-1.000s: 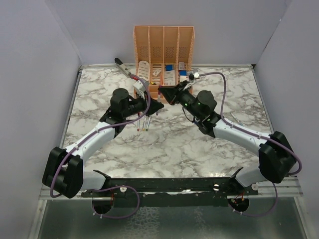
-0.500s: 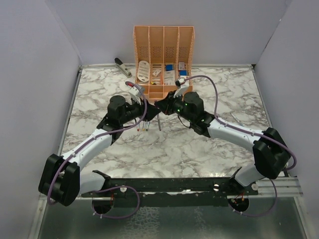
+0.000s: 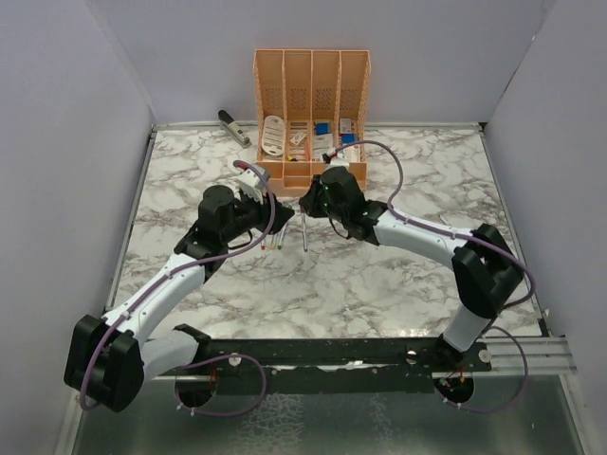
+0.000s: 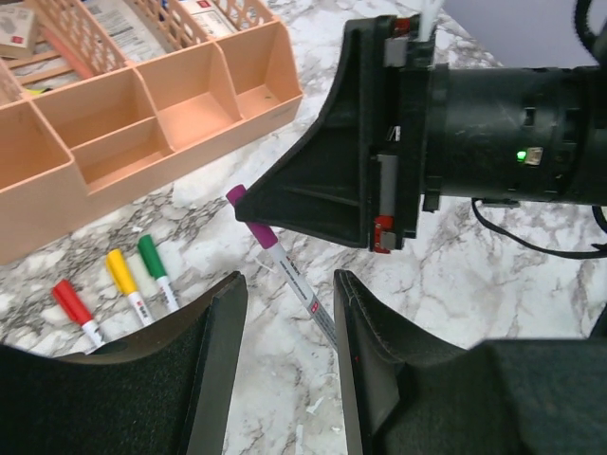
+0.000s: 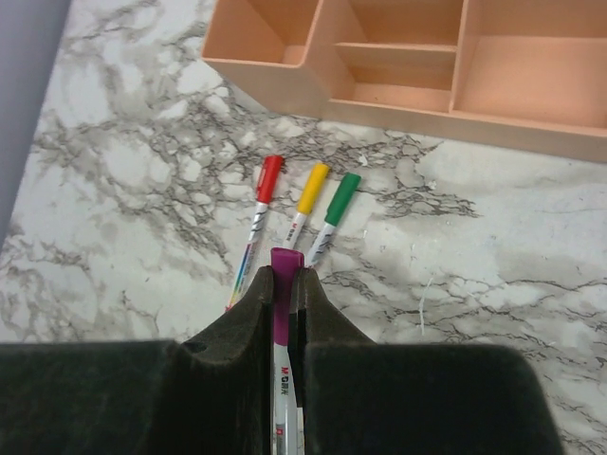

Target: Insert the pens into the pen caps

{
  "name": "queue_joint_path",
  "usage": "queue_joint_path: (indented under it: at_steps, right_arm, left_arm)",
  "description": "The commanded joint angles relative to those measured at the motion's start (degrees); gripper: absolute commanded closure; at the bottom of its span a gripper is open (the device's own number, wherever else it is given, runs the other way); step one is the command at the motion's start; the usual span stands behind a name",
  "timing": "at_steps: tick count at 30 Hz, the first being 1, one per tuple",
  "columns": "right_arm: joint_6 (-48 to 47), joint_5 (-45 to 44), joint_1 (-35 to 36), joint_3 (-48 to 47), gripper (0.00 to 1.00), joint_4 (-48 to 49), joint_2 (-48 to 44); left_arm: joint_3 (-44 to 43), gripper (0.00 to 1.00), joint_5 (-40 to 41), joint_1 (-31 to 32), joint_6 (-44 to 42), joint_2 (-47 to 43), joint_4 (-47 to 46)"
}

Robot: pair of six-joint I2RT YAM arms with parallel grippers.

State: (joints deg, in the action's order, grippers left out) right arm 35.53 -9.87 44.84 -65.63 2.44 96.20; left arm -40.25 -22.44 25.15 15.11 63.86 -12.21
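Right gripper [image 5: 282,284] clamped narrow on purple-capped pen [image 5: 282,327], cap end poking past fingertips, barrel running back between fingers. Pen held off marble table [image 5: 493,265], just in front of orange organiser [image 5: 379,114]. Left gripper [image 4: 289,284] faces right gripper, jaws partway apart and clamping nothing; pen barrel seen in gap between them, contact unclear. Red-capped pen [image 5: 264,194], yellow-capped pen [image 5: 308,190], green-capped pen [image 5: 337,204] lie side by side on table near organiser front, caps toward it.

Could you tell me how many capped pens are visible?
4: red pen, yellow pen, green pen side by side before the organiser; purple pen in the right gripper. Others may be hidden.
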Motion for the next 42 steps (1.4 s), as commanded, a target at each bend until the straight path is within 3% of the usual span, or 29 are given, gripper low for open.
queue_joint_path:
  at_steps: [1, 11, 34, 37, 42]
  right_arm:
    - [4.19, -5.14, 0.29, -6.82, 0.99, -9.86, 6.39]
    - [9.95, -5.92, 0.25, -17.31, 0.99, -20.44, 18.22]
    - [10.01, -10.23, -2.18, -24.83, 0.98, -17.88, 28.14]
    - [9.13, -10.82, -2.70, -25.42, 0.93, -17.31, 28.80]
    - [7.68, -11.76, -2.94, -26.61, 0.70, -18.41, 29.36]
  left_arm:
    - [0.82, 0.56, 5.61, 0.00, -3.39, -3.41, 4.28]
    - [1.66, 0.56, 7.73, -0.10, -4.15, -6.12, 5.94]
    - [2.08, 0.56, 5.19, -0.09, -3.72, -6.32, 6.20]
    - [2.28, 0.56, 4.90, -0.09, -3.59, -6.46, 6.12]
    - [2.37, 0.56, 4.72, -0.10, -3.65, -6.35, 5.96]
